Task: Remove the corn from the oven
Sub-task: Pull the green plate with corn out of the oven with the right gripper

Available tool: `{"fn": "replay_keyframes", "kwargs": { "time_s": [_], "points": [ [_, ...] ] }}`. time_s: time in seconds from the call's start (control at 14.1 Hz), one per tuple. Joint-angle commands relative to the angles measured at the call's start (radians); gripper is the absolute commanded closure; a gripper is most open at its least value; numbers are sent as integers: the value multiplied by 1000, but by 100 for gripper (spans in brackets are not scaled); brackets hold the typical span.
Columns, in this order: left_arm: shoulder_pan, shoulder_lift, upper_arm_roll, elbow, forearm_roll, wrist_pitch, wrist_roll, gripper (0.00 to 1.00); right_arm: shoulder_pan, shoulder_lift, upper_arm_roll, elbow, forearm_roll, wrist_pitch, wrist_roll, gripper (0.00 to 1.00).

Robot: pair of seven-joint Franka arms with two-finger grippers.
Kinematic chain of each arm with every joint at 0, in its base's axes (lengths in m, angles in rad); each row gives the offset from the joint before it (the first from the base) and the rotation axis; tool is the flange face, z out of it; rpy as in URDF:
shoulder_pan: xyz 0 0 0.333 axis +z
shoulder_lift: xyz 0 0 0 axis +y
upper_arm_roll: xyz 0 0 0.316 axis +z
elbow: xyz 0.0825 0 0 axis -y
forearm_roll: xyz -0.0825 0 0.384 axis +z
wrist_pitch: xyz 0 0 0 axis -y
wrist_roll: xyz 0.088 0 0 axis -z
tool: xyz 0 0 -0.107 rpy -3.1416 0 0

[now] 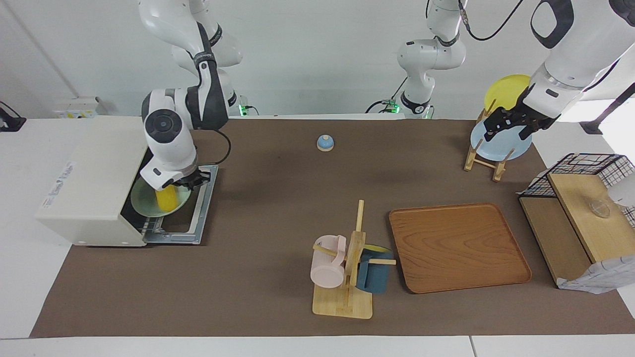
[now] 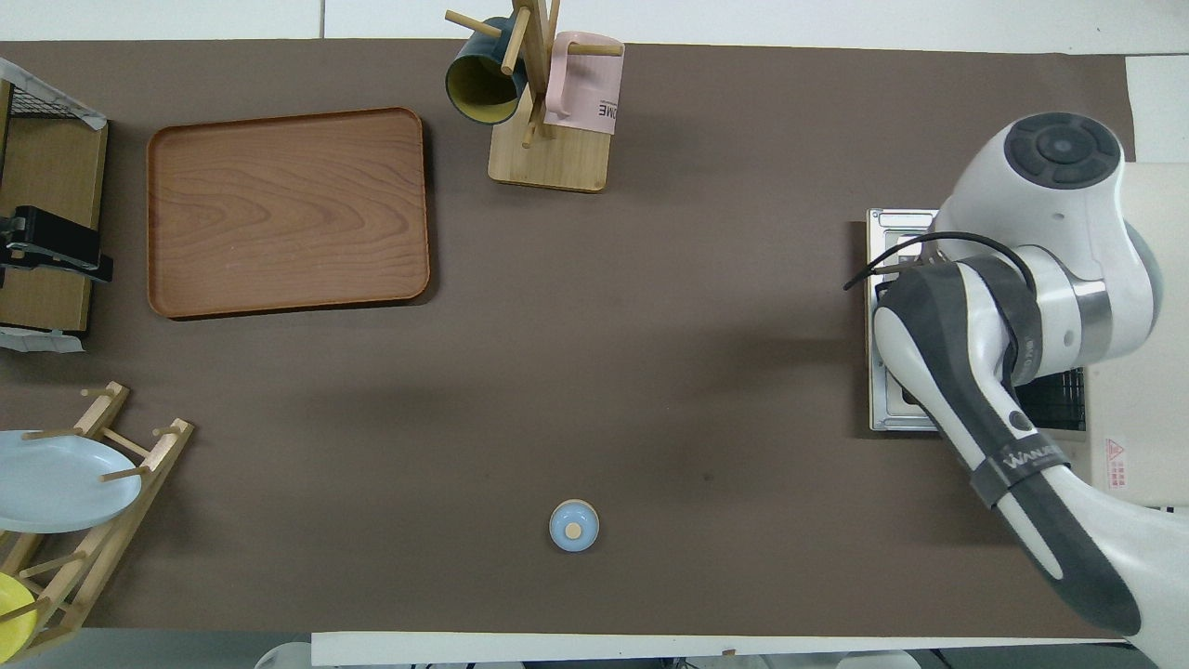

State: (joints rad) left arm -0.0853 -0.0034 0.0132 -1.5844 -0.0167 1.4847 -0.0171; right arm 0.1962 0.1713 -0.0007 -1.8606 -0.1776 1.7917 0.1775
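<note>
The off-white oven [image 1: 84,183] stands at the right arm's end of the table with its door [image 1: 198,218] folded down flat. A green plate [image 1: 144,203] lies in its mouth. The yellow corn [image 1: 167,199] lies on that plate. My right gripper [image 1: 173,187] is at the oven's mouth, shut on the green plate's rim. In the overhead view the right arm covers the corn and the gripper; only the oven [image 2: 1143,232] and the door's edge [image 2: 894,232] show. My left gripper [image 1: 510,133] waits, open and empty, over the plate rack.
A plate rack [image 1: 483,158] holds a light blue plate [image 1: 506,144] and a yellow plate [image 1: 506,89]. A wooden tray [image 1: 456,245], a mug tree [image 1: 347,267] with pink and blue mugs, a small blue bell [image 1: 325,143] and a wire shelf [image 1: 580,198] also stand on the brown mat.
</note>
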Motion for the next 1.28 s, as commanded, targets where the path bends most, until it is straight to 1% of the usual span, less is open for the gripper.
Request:
{"fn": "replay_keyframes", "kwargs": {
  "time_s": [0.0, 0.07, 0.14, 0.28, 0.43, 0.5, 0.64, 0.71, 0.85, 0.92, 0.99, 1.07, 1.14, 1.21],
  "points": [
    [10, -21, -2, -19, -9, 3, -6, 0, 147, 219, 4, 348, 13, -199, 167, 100],
    [10, -21, -2, -19, -9, 3, -1, 0, 207, 299, 4, 467, 33, -253, 248, 100],
    [12, -21, -2, -19, -9, 0, -3, 0, 256, 359, 5, 541, 52, -268, 328, 100],
    [12, -21, -1, -19, -9, 2, -4, 0, 353, 492, 5, 697, 84, -267, 503, 100],
    [28, -21, 2, -17, -9, 3, -7, 0, 411, 621, 50, 846, 115, -255, 667, 100],
    [30, -21, 2, -19, -9, 3, -6, 0, 442, 660, 62, 888, 115, -238, 712, 100],
    [32, -21, 7, -19, -9, 3, -6, 0, 489, 668, 65, 885, 118, -172, 749, 100],
    [33, -21, 7, -19, -9, 2, -4, 0, 509, 674, 67, 883, 119, -132, 802, 100],
    [38, -21, 7, -19, -9, 0, -6, 0, 522, 676, 85, 873, 134, -83, 853, 97],
    [56, -21, 7, -19, -9, -1, -6, 0, 523, 677, 85, 871, 151, -68, 859, 90],
    [67, -21, 5, -19, -9, -3, -6, 0, 523, 677, 85, 868, 164, -51, 867, 71],
    [68, -21, 7, -20, -9, 0, -3, 0, 522, 676, 85, 868, 177, -43, 875, 50],
    [68, -21, 7, -19, -9, 14, 2, 0, 522, 674, 85, 867, 176, -22, 875, 12],
    [68, -21, 5, -20, -9, 17, 3, 0, 520, 663, 84, 870, 176, -3, 875, 0]
  ]
}}
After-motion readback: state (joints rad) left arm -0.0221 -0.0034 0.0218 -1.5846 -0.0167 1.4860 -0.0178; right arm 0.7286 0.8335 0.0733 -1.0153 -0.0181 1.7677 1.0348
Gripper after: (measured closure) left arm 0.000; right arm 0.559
